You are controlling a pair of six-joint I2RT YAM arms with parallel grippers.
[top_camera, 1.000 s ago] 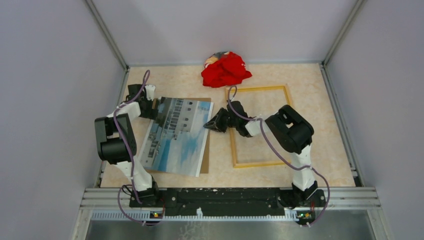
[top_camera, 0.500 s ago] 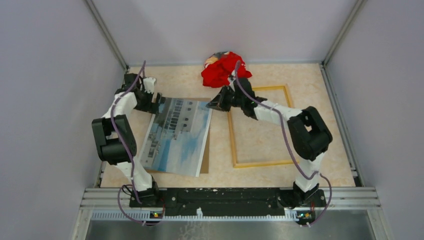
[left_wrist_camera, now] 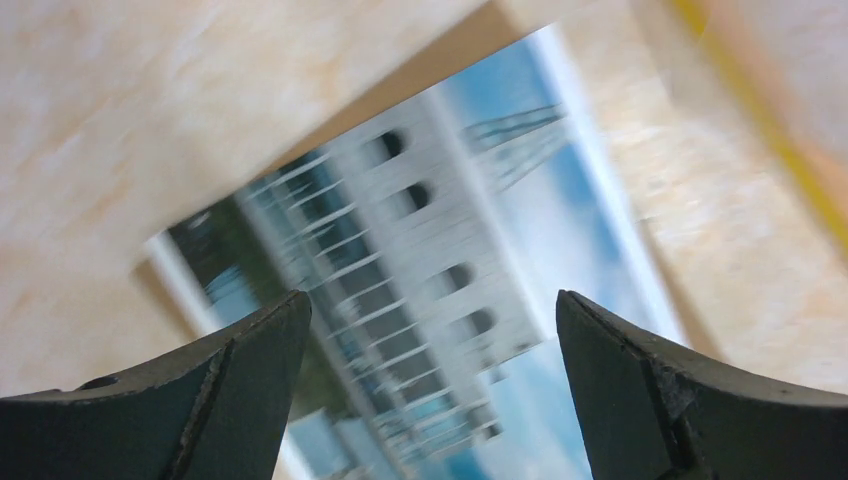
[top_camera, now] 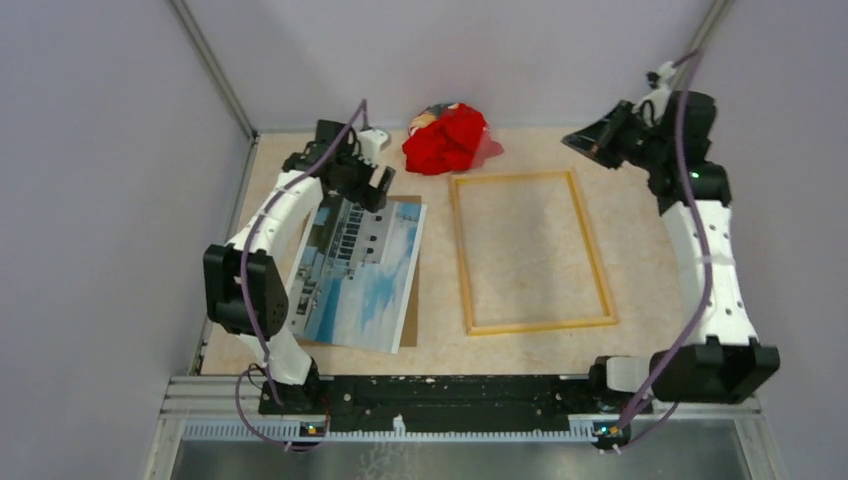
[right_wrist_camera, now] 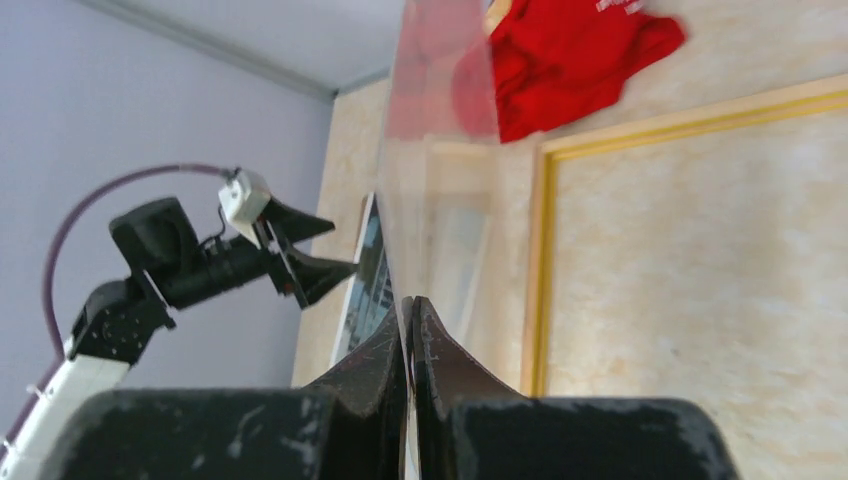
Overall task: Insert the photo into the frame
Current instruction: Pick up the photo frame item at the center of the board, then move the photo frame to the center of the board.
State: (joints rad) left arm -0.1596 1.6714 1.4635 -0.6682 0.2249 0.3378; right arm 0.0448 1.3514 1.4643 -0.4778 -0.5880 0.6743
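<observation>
While the right gripper (right_wrist_camera: 410,308) pinches a clear sheet (right_wrist_camera: 436,180), the face-up building photo (left_wrist_camera: 440,230) lies beneath the wide-open left gripper (left_wrist_camera: 430,305).

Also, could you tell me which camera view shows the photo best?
The top external view: it shows nearly the whole photo, flat and sharp. The left wrist view gives only a blurred close-up of part; the right wrist view only a narrow sliver.

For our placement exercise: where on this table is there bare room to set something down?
Bare table inside the frame, and right of it. Crowded: red cloth at the far edge, left gripper over the photo.
</observation>
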